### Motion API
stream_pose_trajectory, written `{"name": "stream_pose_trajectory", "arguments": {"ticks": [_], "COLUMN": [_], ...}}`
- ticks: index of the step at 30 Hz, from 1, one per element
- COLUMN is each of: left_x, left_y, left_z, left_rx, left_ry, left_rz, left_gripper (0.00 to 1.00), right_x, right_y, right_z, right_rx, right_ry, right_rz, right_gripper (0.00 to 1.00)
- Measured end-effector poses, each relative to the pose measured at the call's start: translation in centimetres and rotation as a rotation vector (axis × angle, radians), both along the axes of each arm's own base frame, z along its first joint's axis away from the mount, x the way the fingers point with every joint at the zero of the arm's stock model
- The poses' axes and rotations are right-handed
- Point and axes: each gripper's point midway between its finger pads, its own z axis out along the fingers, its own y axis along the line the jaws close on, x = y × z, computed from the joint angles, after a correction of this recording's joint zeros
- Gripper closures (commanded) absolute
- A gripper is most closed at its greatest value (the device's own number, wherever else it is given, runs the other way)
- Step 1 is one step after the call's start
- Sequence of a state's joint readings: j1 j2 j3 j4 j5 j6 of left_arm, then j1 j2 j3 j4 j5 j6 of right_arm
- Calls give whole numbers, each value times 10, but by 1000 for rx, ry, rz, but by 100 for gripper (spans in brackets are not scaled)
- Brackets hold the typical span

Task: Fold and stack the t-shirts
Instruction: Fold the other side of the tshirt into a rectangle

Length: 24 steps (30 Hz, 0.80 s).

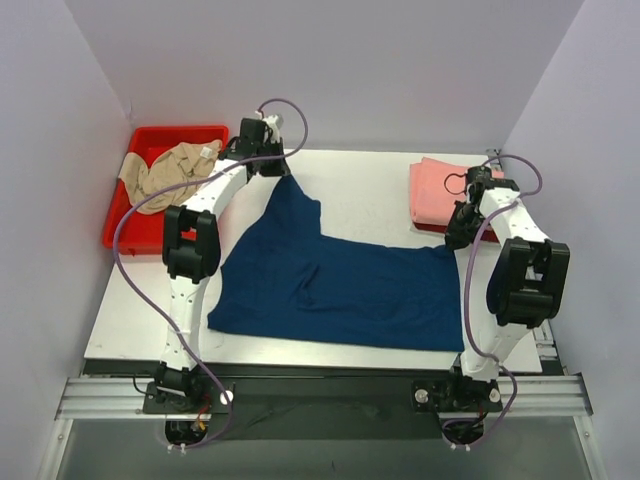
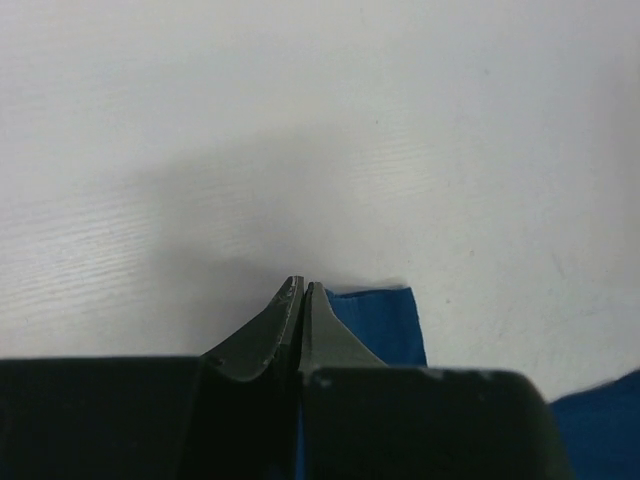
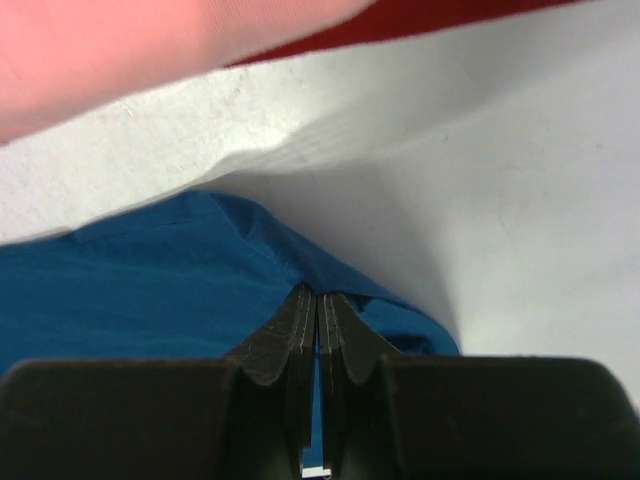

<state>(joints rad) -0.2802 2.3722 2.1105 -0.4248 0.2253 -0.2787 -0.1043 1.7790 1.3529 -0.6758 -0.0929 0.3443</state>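
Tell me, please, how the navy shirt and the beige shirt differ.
The navy shirt lies spread on the table; the beige shirt sits crumpled in the red bin. The left gripper and right gripper pinch the navy shirt; no gripper holds the beige shirt. Neither is folded yet.

So the whole setup sits in a little booth: plain pale lavender-grey panels on three sides, a back wall, a left wall and a right wall, all bare and matte. In the middle is a white table with a flat, slightly scuffed top; up close it's off-white with a faint woven-looking texture. A silver aluminium rail runs along the near edge, with a dark strip just behind it. Below that there's a dull grey-green floor. A red plastic bin sits at the table's far left corner, can't tell if it's on it or beside it. The light is soft and even, with only blurry shadows.
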Motion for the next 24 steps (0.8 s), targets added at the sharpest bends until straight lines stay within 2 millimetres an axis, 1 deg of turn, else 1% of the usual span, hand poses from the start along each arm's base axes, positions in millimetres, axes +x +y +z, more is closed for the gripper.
{"name": "stream_pose_trajectory", "arguments": {"ticks": [2,4,7,9,11,13,15,17,19,22,24], "left_x": [9,12,11,3,-16,-41,-68,-91,-114,-142,-159], "left_y": [-1,-1,-2,-2,0,5,11,16,24,34,40], "left_z": [14,21,24,20,15,11,15,27,46,73,84], "left_rx": [-22,-40,-64,-77,-87,-90,-91,-89,-87,-90,-88], "left_ry": [-31,-44,-44,-30,2,40,60,57,27,-27,-52], "left_rz": [-8,-17,-37,-55,-74,-88,-101,-111,-116,-117,-113], "left_gripper": [100,100,100,100,100,100,100,100,100,100,100], "right_x": [7,13,20,21,20,17,9,-1,-12,-25,-29], "right_y": [-1,-2,-2,-3,-2,-2,-1,-1,0,1,1], "right_z": [-1,1,4,6,5,4,1,-2,-4,-6,-7], "right_rx": [-1,-1,-3,-4,-3,-3,-2,-3,-3,-2,-2], "right_ry": [0,-1,-13,-16,-11,-5,10,27,43,59,67], "right_rz": [3,4,7,9,12,16,21,29,32,37,38], "right_gripper": [100,100,100,100,100,100,100,100,100,100,100]}}
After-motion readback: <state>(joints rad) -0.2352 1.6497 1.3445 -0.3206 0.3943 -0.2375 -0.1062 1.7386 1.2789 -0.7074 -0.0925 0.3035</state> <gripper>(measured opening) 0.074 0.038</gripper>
